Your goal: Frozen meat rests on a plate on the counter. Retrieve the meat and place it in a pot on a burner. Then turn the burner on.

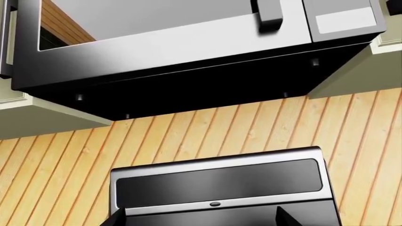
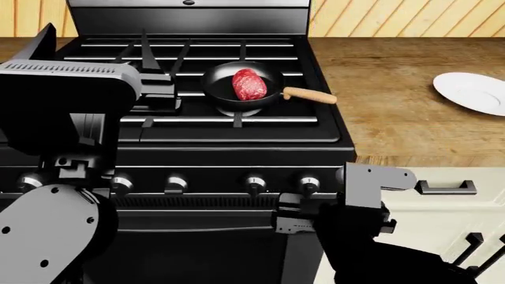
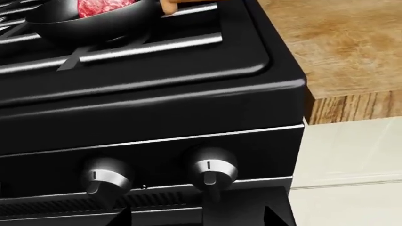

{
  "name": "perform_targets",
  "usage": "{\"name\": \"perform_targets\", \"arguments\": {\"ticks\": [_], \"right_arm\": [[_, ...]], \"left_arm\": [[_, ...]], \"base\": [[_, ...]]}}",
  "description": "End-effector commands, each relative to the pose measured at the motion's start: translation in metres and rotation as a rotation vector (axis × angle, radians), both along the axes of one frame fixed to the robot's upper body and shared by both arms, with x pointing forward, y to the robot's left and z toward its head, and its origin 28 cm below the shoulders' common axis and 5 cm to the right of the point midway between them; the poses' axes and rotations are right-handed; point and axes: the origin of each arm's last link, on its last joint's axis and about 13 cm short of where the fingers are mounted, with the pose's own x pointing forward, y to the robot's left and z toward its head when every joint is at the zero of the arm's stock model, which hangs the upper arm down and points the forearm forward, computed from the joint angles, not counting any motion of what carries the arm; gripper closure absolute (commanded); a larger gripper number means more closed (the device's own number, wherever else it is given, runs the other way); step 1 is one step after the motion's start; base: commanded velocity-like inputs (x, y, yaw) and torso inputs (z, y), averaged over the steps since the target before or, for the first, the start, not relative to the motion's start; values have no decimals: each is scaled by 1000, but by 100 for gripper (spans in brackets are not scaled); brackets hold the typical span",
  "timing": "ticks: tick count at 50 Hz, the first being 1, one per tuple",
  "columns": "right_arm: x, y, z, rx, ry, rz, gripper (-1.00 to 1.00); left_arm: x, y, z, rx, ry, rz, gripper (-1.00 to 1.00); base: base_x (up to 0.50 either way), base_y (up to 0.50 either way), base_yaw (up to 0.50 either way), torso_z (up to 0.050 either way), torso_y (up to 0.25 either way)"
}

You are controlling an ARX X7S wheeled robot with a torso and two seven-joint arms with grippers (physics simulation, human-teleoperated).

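Note:
The frozen meat [image 2: 248, 84] lies in the black pot [image 2: 229, 94] with a tan handle [image 2: 309, 94], on the stove grates; the burner under it is hidden. Both also show in the right wrist view, the meat [image 3: 103, 5] and the pot [image 3: 94, 26]. The white plate [image 2: 473, 92] sits bare on the wood counter [image 2: 387, 106] at the right. My left gripper [image 2: 162, 59] is open and empty over the grates left of the pot, facing the stove's back panel [image 1: 217, 181]. My right gripper [image 3: 197, 219] is open and empty just below the two rightmost knobs [image 3: 210, 172]; it also shows in the head view [image 2: 296, 220].
A row of silver knobs [image 2: 175, 183] runs along the stove front. A microwave [image 1: 188, 52] hangs above the stove. Cream cabinets with a black handle [image 2: 446, 188] stand right of my right arm. The counter edge [image 3: 351, 106] adjoins the stove.

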Motion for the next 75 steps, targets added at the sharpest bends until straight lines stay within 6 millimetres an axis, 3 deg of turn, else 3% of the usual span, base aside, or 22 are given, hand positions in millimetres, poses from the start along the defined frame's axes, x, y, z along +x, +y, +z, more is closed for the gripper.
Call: {"name": "perform_targets", "arguments": {"ticks": [1, 23, 47, 48, 75], "right_arm": [[13, 2, -10, -78, -41, 10, -100], [25, -5, -34, -92, 2, -27, -100], [37, 1, -35, -104, -5, 13, -100], [37, 2, -36, -105, -3, 14, 100], [37, -1, -40, -138, 46, 5, 100]], "left_arm": [[0, 0, 0, 2, 1, 0, -100], [1, -1, -1, 6, 3, 1, -100], [1, -1, -1, 7, 5, 1, -100], [1, -1, -1, 7, 5, 1, -100], [1, -1, 0, 7, 1, 2, -100]], "base": [[0, 0, 0, 0, 0], [0, 0, 0, 0, 0], [0, 0, 0, 0, 0], [0, 0, 0, 0, 0], [0, 0, 0, 0, 0]]}}
